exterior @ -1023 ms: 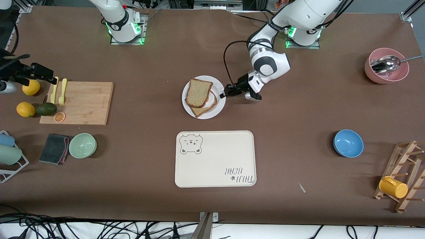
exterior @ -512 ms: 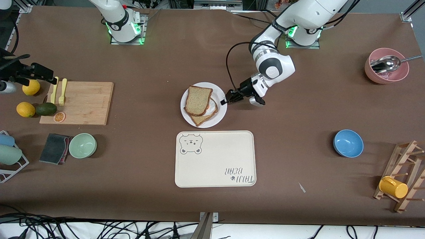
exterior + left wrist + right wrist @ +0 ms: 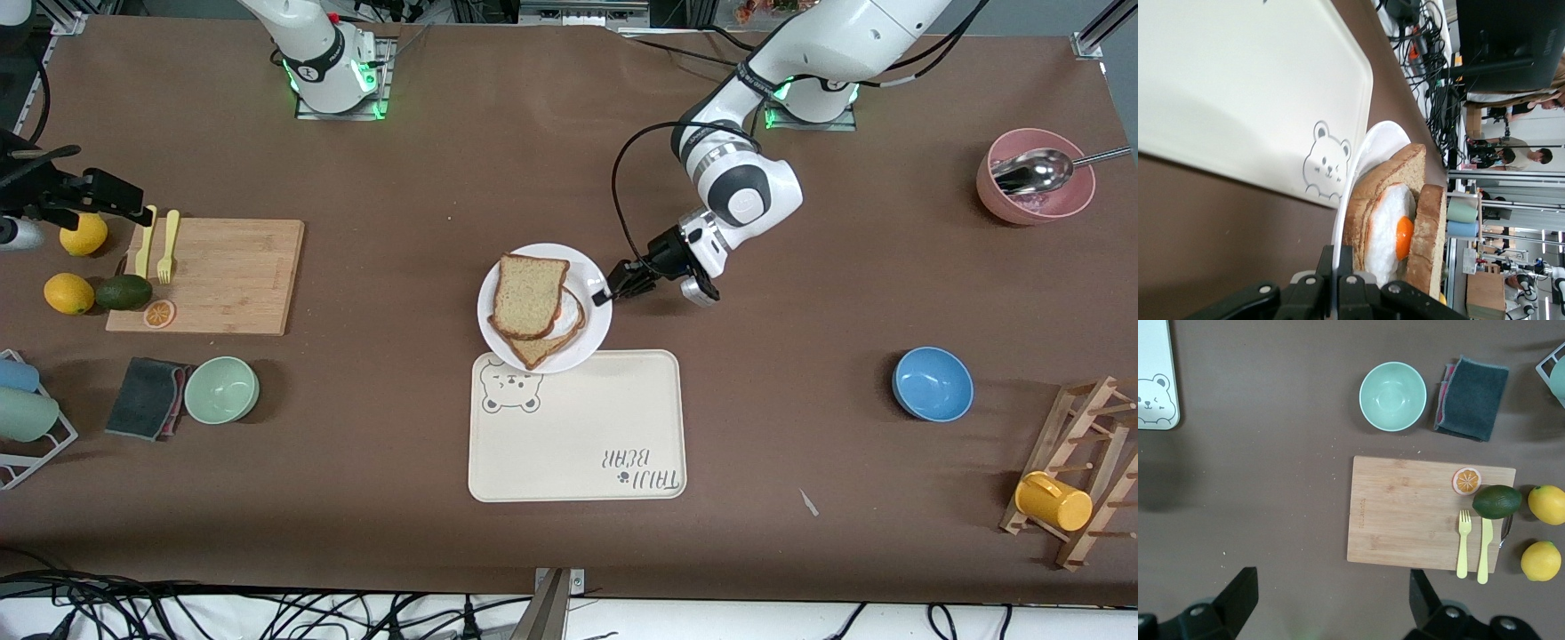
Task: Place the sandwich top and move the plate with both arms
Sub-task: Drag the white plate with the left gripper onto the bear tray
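My left pincer (image 3: 606, 293) pinches the white plate's (image 3: 587, 267) rim to carry the topped sandwich (image 3: 532, 298) trayward (image 3: 578, 427); right pincer (image 3: 1331, 600) waits wide open over the bench.

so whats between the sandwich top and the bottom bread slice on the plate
A fried egg, seen in the left wrist view, sits between the sandwich top and the bottom bread slice on the plate, whose rim the left gripper is pinching.
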`<act>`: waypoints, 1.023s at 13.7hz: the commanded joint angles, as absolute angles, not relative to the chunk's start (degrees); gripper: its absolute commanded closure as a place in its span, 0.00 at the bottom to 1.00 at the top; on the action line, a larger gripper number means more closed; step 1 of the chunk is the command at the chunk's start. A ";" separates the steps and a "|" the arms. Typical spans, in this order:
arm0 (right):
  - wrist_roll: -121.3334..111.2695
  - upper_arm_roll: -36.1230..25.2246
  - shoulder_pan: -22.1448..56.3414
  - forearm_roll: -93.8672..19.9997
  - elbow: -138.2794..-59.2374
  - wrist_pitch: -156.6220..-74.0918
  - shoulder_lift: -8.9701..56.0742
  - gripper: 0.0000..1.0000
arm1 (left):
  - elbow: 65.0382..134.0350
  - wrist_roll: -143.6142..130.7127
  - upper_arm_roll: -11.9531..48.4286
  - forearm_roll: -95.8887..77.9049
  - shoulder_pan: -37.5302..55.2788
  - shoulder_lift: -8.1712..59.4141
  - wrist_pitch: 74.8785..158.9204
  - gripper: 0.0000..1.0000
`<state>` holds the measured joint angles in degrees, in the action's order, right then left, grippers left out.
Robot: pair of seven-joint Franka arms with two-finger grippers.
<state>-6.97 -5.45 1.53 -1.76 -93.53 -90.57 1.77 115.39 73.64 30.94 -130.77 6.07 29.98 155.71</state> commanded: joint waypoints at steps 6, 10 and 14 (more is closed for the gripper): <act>-6.77 -5.10 1.23 -1.41 -92.02 -89.30 2.20 0.00 | 101.71 76.11 27.61 -132.80 5.71 39.36 155.13 1.00; -6.77 -5.10 1.23 -1.41 -92.02 -89.38 2.20 0.00 | 94.32 75.94 23.48 -131.41 8.60 44.55 155.65 1.00; -6.77 -5.10 1.23 -1.58 -92.02 -89.38 2.20 0.00 | 88.61 75.85 17.86 -131.04 12.64 49.38 155.65 1.00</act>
